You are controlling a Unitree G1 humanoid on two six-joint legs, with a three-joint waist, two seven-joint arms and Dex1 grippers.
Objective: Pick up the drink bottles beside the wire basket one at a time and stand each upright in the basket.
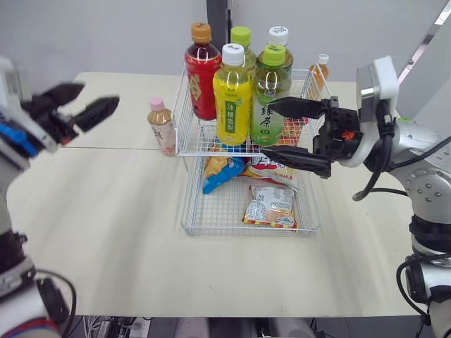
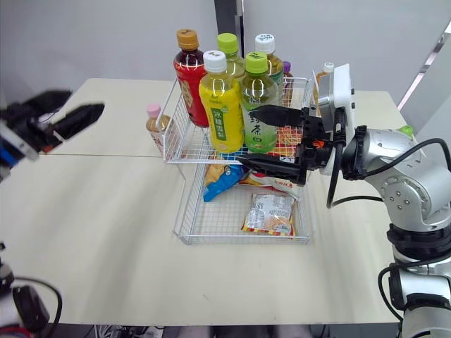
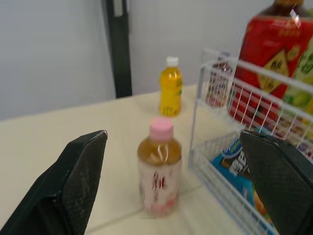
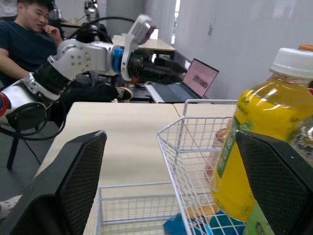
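Surface (image 1: 106, 211): a pale beige top that carries everything.
Wire basket (image 1: 239, 232): white, two tiers, standing near the middle of the surface.
Upper tier: five drink bottles stand upright; in front a red bottle (image 1: 202, 74) with a brown cap, a yellow bottle (image 1: 232, 98) with a white cap and a green tea bottle (image 1: 271, 98) with a green cap, with two more behind them.
Lower tier: snack packets (image 1: 271, 204) lying flat.
Pink-capped bottle (image 1: 162, 127): upright on the surface just beside the basket, on the robot's left.
Small orange bottle (image 1: 321, 70): upright on the surface behind the basket's far right corner.
Left hand (image 1: 99, 94): fingers spread wide, holding nothing, raised above the surface well to the left of the basket, pointing toward the pink-capped bottle.
Right hand (image 1: 268, 129): fingers spread wide, side by side, holding nothing, at the basket's front right by the green tea bottle; contact cannot be told.
Background: a seated person (image 4: 24, 34) beyond the surface.
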